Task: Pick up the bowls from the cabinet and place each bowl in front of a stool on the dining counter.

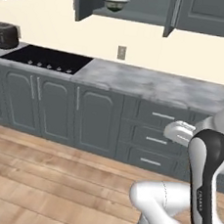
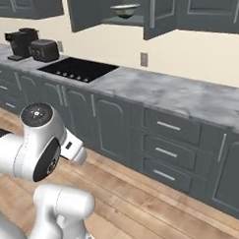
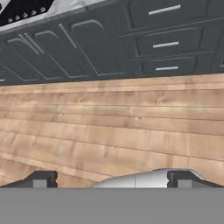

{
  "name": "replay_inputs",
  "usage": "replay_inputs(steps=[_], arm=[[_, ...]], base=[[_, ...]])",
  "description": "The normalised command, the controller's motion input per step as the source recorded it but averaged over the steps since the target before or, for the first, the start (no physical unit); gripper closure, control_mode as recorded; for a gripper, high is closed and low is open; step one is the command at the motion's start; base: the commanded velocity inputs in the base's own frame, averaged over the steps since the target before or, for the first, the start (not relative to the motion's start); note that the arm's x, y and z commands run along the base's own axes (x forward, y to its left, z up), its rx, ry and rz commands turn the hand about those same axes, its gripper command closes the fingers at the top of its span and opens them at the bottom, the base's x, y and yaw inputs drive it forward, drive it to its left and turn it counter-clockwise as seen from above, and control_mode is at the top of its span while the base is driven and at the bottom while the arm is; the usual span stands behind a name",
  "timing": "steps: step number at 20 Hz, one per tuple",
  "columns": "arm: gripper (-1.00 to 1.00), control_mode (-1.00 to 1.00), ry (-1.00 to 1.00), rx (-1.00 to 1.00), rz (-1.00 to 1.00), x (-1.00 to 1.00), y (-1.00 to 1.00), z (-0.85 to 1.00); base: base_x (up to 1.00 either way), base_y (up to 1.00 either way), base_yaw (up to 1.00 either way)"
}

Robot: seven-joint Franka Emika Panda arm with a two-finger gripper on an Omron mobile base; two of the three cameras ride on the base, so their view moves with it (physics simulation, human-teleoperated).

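Hand view: open pincer (image 3: 109,180), bowl (image 1: 114,4) well apart.

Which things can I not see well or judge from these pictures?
- Second bowl: one bowl stands in the open cabinet; the rest of the shelf between its doors shows no second one in the left base view.
- Bowl's pattern: too small to read.
- Dining counter: outside every view.
- Gripper: just the tips, apart, over the wooden floor in the hand view.

Ahead of the pincer I see grey base cabinets (image 3: 100,48) with three handled drawers (image 3: 164,43); above them a marble countertop (image 1: 151,84) and black cooktop (image 1: 46,59). Wooden floor (image 3: 113,127) below.
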Motion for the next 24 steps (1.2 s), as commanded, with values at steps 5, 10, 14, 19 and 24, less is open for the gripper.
replay_inputs(steps=[5,10,14,19,24], arm=[[-1.00,1.00,0.00,0.00,0.00,0.00,0.00,0.00],[-1.00,1.00,0.00,0.00,0.00,0.00,0.00,0.00],[-1.00,1.00,0.00,0.00,0.00,0.00,0.00,0.00],[-1.00,1.00,0.00,0.00,0.00,0.00,0.00,0.00],[-1.00,1.00,0.00,0.00,0.00,0.00,0.00,0.00]], base=[[1.00,0.15,-0.04],[1.00,0.48,-0.18],[0.94,0.33,-0.23],[0.72,0.14,-0.22],[0.86,0.46,-0.15]])
